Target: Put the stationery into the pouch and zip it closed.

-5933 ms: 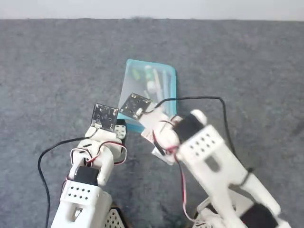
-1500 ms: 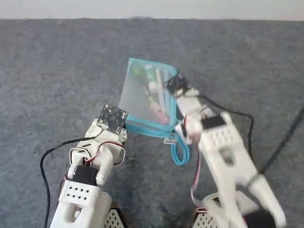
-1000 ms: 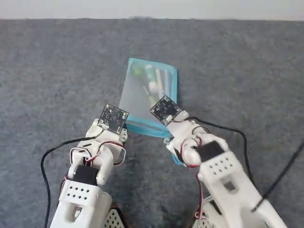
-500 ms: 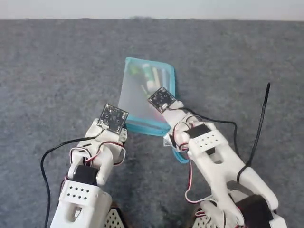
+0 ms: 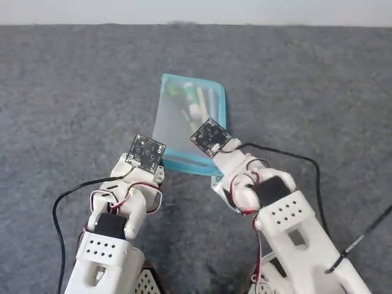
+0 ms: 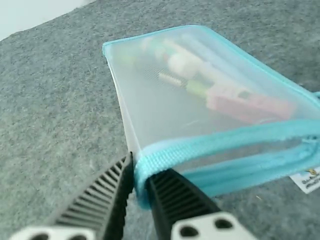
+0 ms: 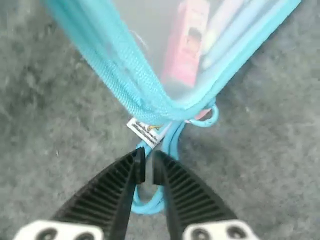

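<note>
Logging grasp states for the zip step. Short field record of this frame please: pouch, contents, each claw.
pouch: teal-edged, translucent, lying on the grey mat
stationery: inside the pouch
left claw: shut on the pouch's zipper-edge corner
right claw: nearly shut and empty, above the blue loop
zip: cannot tell if fully closed

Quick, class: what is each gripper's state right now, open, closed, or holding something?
Left gripper: closed, pinching the pouch at its zipper-edge corner.
Right gripper: nearly closed, empty, above the blue pull cord.
</note>
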Controlling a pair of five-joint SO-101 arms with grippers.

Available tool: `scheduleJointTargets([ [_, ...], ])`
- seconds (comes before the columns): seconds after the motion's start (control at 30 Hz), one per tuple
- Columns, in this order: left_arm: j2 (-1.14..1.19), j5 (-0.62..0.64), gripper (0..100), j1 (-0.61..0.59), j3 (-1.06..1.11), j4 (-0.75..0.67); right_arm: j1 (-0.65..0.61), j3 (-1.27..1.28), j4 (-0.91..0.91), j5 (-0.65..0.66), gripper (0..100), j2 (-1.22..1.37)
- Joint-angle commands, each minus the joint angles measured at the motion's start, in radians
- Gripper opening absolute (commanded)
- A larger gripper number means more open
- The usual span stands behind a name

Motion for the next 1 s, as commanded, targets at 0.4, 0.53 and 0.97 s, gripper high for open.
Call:
scheduleJointTargets([
  [0.4,0.0,0.012,1,0.008,-0.021,-0.028,-0.007,0.118,-0.549,-0.196,32.9,0.257],
  [0.53,0.0,0.012,1,0.008,-0.021,-0.028,0.005,0.118,-0.659,-0.192,32.9,0.367],
  [0.97,0.0,0.012,1,0.008,-0.022,-0.028,0.134,0.109,-0.665,-0.19,14.8,0.461],
])
